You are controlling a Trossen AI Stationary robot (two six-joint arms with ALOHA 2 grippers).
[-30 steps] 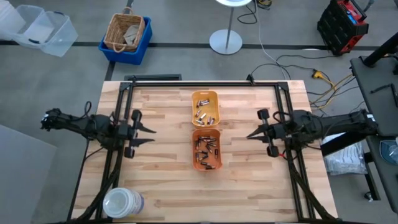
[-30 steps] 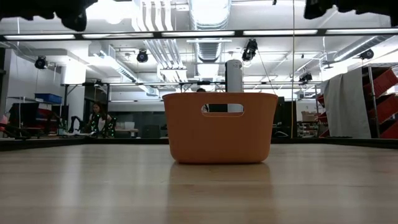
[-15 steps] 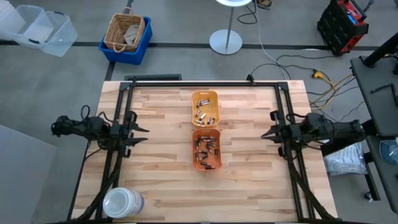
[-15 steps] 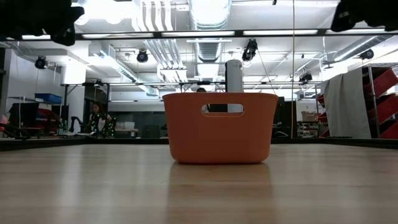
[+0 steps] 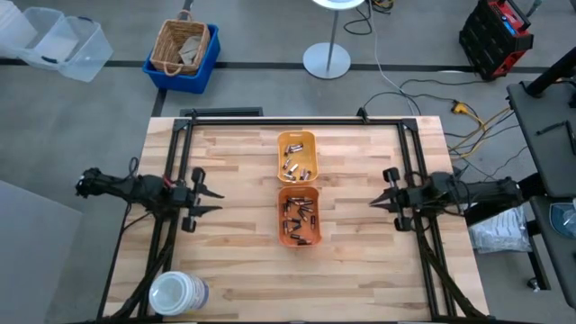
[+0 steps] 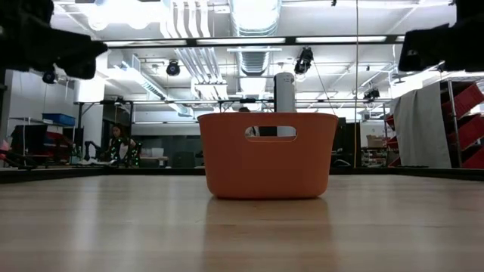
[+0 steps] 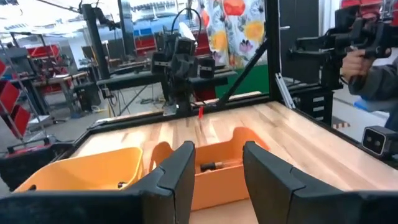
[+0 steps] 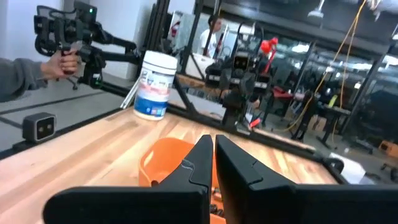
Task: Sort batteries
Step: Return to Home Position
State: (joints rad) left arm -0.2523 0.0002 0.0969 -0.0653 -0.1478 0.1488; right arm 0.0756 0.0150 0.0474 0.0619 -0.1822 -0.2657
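Facing each other across the wooden table (image 5: 234, 261), the two arms appear to be on the closing step of the battery sort: heading for their rest pose, with nothing in either grasp.

The left gripper (image 5: 209, 198) sits at the table's 9 o'clock edge, its fingers apart with a clear gap between them in the left wrist view. The right gripper (image 5: 376, 202) sits at 3 o'clock, its fingers drawn together to a point. Both arms lie low and roughly level, stretched inward from outside the table frame and aimed at the centre. Both grippers are well apart from the trays.

The batteries (image 5: 294, 166) lie in two lots at mid-table. One is in the yellow tray (image 5: 296, 134) on the 12 o'clock side, the other in the orange tray (image 5: 280, 225) just beside it toward 6 o'clock. No loose cell shows on the bare boards, so the sort looks finished. A white tub (image 5: 177, 294) stands at the 7 o'clock corner, clear of both arms.

By this reading the next move asks little: fold each arm back outward along its own side, kept high enough to clear the frame rails. The trays need no further touch.
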